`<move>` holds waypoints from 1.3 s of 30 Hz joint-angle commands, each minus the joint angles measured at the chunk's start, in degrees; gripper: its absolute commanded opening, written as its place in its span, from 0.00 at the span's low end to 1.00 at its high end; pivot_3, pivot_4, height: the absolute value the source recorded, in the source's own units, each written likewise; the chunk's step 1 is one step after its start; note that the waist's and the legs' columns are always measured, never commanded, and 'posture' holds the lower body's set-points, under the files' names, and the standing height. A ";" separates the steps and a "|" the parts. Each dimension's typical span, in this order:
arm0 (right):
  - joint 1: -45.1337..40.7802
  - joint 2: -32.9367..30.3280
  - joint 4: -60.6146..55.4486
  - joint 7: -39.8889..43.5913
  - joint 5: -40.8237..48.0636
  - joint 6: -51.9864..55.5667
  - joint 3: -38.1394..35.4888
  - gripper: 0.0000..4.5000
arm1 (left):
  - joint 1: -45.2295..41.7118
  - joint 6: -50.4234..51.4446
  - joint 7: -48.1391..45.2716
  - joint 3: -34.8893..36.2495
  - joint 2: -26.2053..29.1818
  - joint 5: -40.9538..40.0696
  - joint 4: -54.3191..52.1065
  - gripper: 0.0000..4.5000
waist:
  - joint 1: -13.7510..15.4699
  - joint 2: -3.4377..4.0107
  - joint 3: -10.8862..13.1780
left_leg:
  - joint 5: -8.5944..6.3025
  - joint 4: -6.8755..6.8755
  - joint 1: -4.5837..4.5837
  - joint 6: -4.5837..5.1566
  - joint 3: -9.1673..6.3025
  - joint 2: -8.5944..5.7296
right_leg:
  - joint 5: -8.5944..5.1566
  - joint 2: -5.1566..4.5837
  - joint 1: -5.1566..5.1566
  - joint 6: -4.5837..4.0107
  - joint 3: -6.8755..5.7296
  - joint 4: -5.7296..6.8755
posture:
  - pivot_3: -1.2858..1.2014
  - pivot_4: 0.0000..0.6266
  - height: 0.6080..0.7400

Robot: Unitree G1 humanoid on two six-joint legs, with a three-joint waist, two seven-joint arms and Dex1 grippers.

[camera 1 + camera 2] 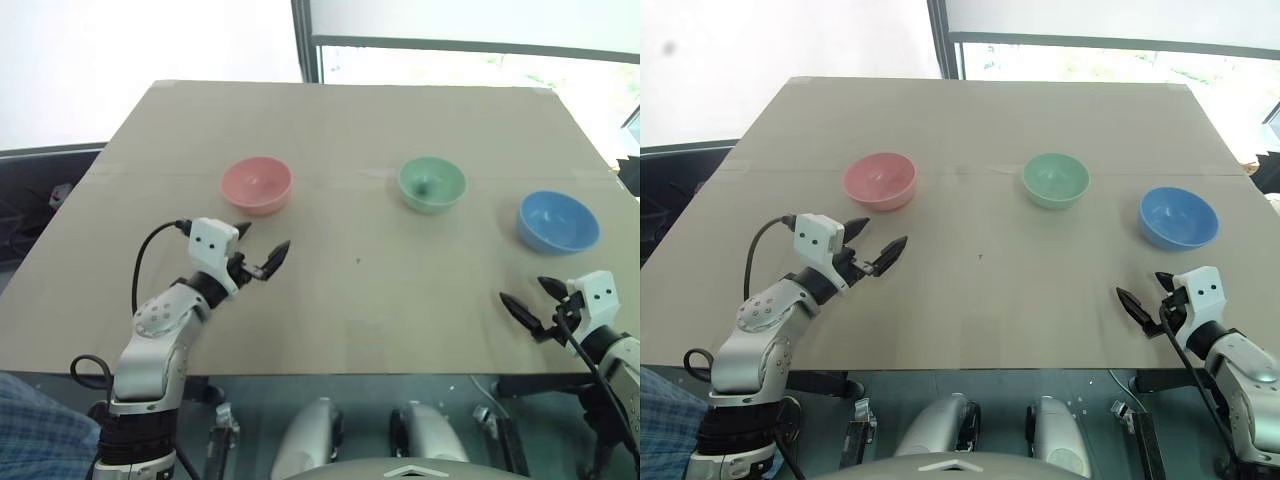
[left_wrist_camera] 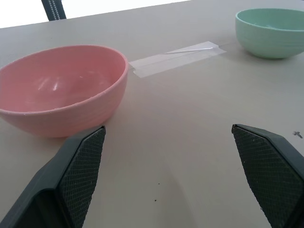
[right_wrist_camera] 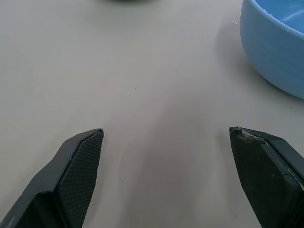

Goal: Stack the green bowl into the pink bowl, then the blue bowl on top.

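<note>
Three bowls stand upright and apart in a row across the table. The pink bowl point(image 1: 257, 185) is on the left, the green bowl point(image 1: 431, 184) in the middle, and the blue bowl point(image 1: 558, 221) on the right, slightly nearer. My left gripper point(image 1: 263, 240) hovers open and empty just in front of the pink bowl point(image 2: 61, 90), with the green bowl point(image 2: 270, 31) further off. My right gripper point(image 1: 526, 292) is open and empty in front of the blue bowl point(image 3: 278, 38), a short way from it.
The tan table point(image 1: 350, 300) has a strip of clear tape point(image 2: 175, 57) between the pink and green bowls. Its front edge runs nearer to me than both grippers. A blue checked cloth point(image 1: 30, 425) shows at the lower left, off the table.
</note>
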 commanded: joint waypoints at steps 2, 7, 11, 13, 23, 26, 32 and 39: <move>-0.29 -1.34 -0.21 1.10 0.48 -2.14 -2.14 0.99 | 1.18 -1.10 -0.40 0.62 -0.08 -1.63 -4.27 1.00 | -0.01 0.00 0.00 | 0.00 0.00 0.00 0.00 0.00 0.00 | 0.00 0.00 0.00 0.00 0.00 0.00 | 0.52 0.24 1.00; -0.52 -1.41 0.24 1.27 0.40 -2.90 -2.06 0.99 | 2.12 -0.59 0.23 0.78 -0.39 -2.37 -4.93 1.00 | 0.00 0.01 0.01 | 0.00 0.00 0.00 0.01 0.00 0.01 | 0.00 0.00 0.00 0.00 0.00 -0.01 | 0.52 0.24 1.00; -0.60 -1.33 0.32 1.16 0.37 -3.20 -1.94 0.99 | 2.30 -0.84 0.38 0.61 -0.11 -2.05 -4.94 1.00 | 0.01 0.01 0.01 | 0.00 0.00 0.00 0.01 0.00 0.00 | 0.00 -0.01 0.01 0.00 0.00 -0.01 | 0.52 0.24 1.00; -0.48 -1.33 0.24 1.13 0.40 -3.29 -1.99 0.99 | 2.37 -0.66 0.42 0.69 -0.15 -2.29 -4.99 1.00 | 0.01 0.01 0.01 | 0.00 0.00 0.00 0.01 0.00 0.00 | 0.00 0.00 0.01 0.00 0.00 -0.01 | 0.52 0.24 1.00; -0.25 -1.21 0.16 0.91 0.18 -3.64 -1.65 0.99 | 2.30 -0.78 0.12 0.44 -0.04 -2.43 -4.83 1.00 | 0.00 0.01 0.01 | 0.00 0.00 0.00 0.01 0.00 0.00 | 0.00 0.00 0.01 0.00 0.00 -0.01 | 0.52 0.24 1.00; -0.32 -1.21 -0.12 1.03 0.40 -3.46 -1.55 0.99 | 2.13 -0.95 0.02 0.30 0.01 -2.26 -4.67 1.00 | 0.00 0.01 0.01 | 0.00 0.00 0.00 0.01 0.00 0.00 | 0.00 0.00 0.01 0.00 0.00 -0.01 | 0.52 0.24 1.00; -1.23 -2.81 -4.38 4.40 4.28 -0.61 -1.00 0.99 | 0.56 -1.39 -0.17 -1.30 0.51 -0.67 -4.52 1.00 | 0.00 0.03 0.02 | 0.00 0.00 0.01 0.01 0.00 0.00 | 0.00 0.00 0.01 0.00 0.00 -0.01 | 0.52 0.24 1.00; -4.65 -7.01 -14.11 6.39 13.12 8.57 -0.98 0.99 | -6.20 -0.31 5.45 -4.65 1.54 7.14 -2.33 1.00 | 0.06 0.03 0.04 | -0.01 0.02 0.00 0.02 0.00 0.00 | 0.01 0.00 0.02 0.01 -0.01 0.00 | 0.52 0.24 1.00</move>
